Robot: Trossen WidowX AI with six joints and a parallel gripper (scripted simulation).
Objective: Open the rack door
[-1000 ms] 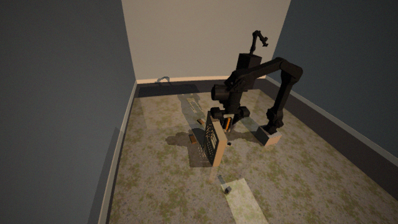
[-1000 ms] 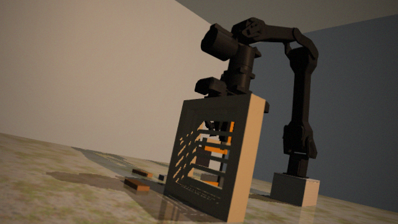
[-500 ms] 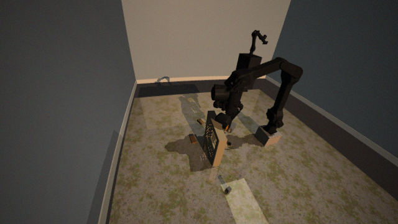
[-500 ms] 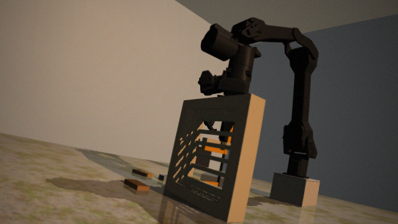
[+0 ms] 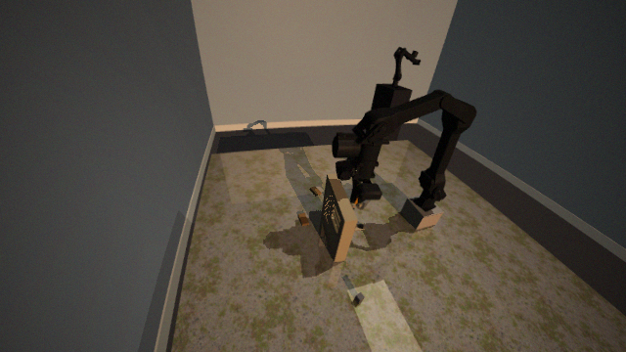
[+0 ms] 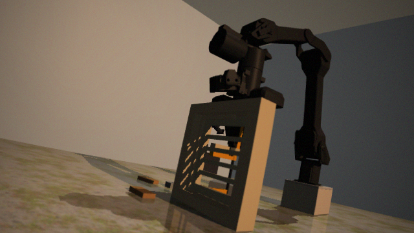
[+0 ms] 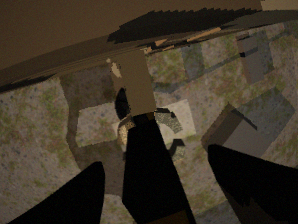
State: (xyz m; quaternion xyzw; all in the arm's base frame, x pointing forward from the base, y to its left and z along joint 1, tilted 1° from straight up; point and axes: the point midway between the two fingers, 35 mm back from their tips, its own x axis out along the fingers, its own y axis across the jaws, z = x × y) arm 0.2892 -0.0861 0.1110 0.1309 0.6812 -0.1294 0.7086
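The rack frame (image 5: 346, 235) (image 6: 252, 181) stands upright, with thin bars across its opening. Through the opening, orange-lit rails of what looks like the door (image 6: 224, 156) show on the arm's side, standing out from the frame. In the wrist view, a tan strip (image 7: 135, 82), perhaps the door's top edge, runs out from the frame. My gripper (image 5: 357, 199) (image 7: 156, 160) is open, pointing down on the arm's side of the frame. A dark bar lies between its fingers in the wrist view; I cannot tell if it is the handle. The handle's turn and any contact are unclear.
Two brown blocks (image 5: 315, 191) (image 6: 142, 191) lie beyond the frame, with a small dark block (image 6: 167, 184) near them. Another dark block (image 5: 358, 299) lies in front. The arm's pale base box (image 5: 421, 215) (image 6: 305, 197) is at right. A dark pedestal (image 5: 391, 98) stands behind.
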